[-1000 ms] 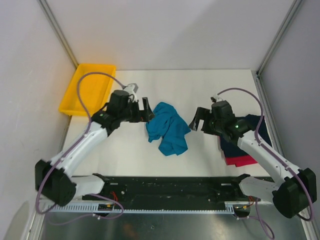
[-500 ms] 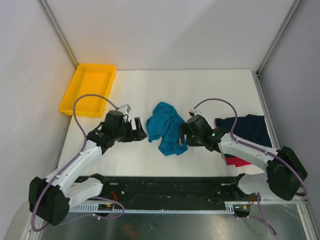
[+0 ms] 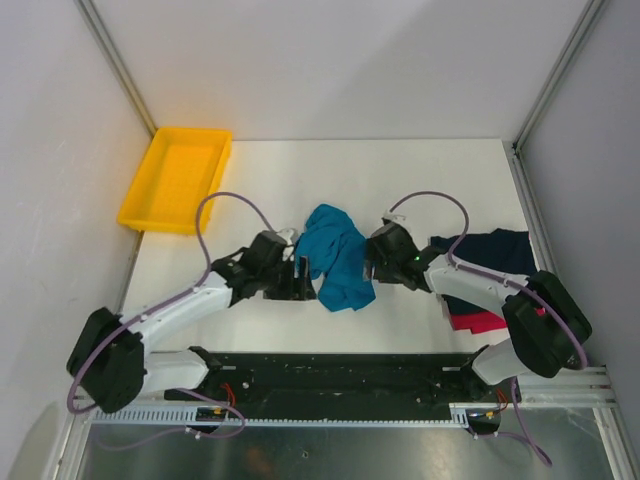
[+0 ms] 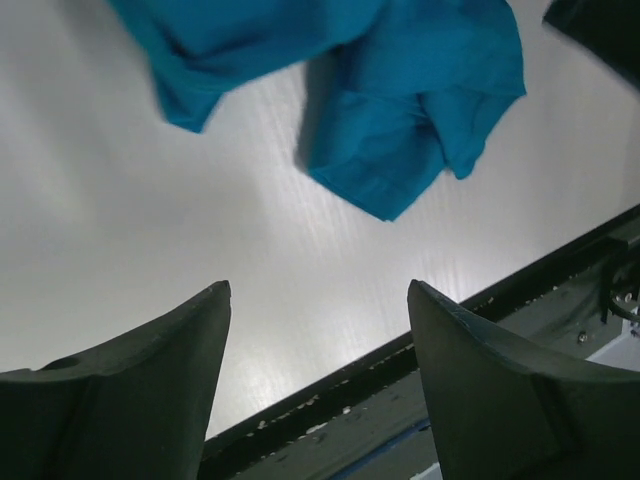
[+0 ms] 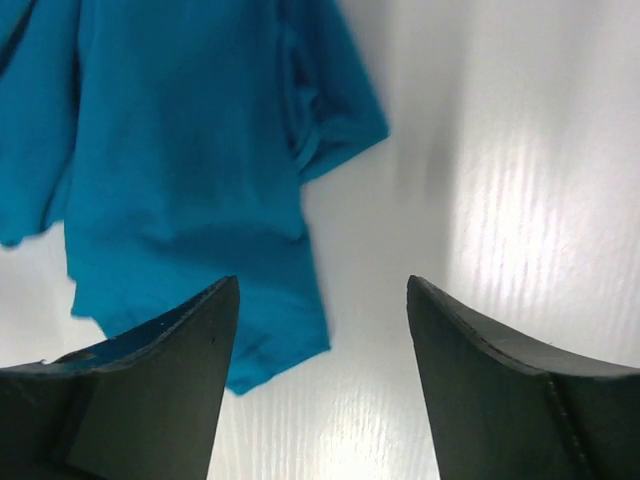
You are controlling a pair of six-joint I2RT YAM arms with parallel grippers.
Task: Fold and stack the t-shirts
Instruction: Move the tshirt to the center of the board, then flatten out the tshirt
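The left gripper (image 3: 303, 276) stands with jaws apart and empty, low over the table (image 3: 420, 180), at the left edge of the teal shirt (image 3: 335, 255). The right gripper (image 3: 372, 262), likewise spread and empty, sits at its right edge. A navy shirt (image 3: 500, 255) lies on a red shirt (image 3: 482, 322) further right.

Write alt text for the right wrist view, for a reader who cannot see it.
A crumpled teal-blue t-shirt lies on a white table, filling the upper left. The right gripper looks down on it, its dark jaws apart and gripping nothing.
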